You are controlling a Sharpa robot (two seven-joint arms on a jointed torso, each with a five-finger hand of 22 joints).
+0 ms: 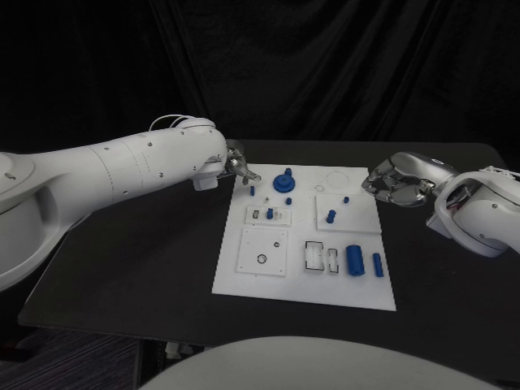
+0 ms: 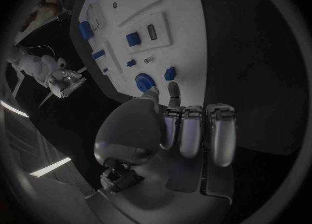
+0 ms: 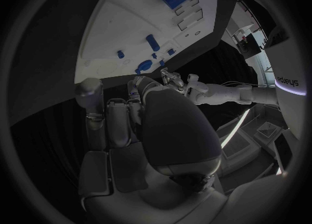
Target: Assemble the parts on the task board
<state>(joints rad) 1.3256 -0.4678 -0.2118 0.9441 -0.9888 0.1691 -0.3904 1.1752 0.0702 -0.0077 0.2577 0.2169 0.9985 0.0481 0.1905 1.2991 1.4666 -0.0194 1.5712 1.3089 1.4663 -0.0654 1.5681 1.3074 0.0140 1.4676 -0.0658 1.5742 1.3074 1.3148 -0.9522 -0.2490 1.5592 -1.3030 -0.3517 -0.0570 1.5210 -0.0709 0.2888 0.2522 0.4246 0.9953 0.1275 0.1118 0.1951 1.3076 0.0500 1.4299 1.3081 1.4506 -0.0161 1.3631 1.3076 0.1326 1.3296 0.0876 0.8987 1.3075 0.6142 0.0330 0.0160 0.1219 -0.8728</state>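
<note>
Task board (image 1: 251, 272): white plate, middle of the black counter (image 1: 143, 268), long side running from my near edge toward the far edge.

Parts on the board: large blue cylinder (image 1: 354, 259) and a slimmer blue peg (image 1: 377, 265) lying side by side near the board's near right corner; round blue knob (image 1: 286, 182) standing at the far end; small blue pieces (image 1: 331, 216) scattered between, on the raised white squares.

My left hand (image 1: 238, 167): at the board's far left corner, just beside the blue knob (image 2: 145, 82); fingers (image 2: 192, 130) partly curled with nothing in them, one fingertip reaching toward the board (image 2: 140, 5); I cannot tell whether it touches.

My right hand (image 1: 397, 179): off the board's far right corner, above the counter, fingers (image 3: 111, 125) curled in, holding nothing
</note>
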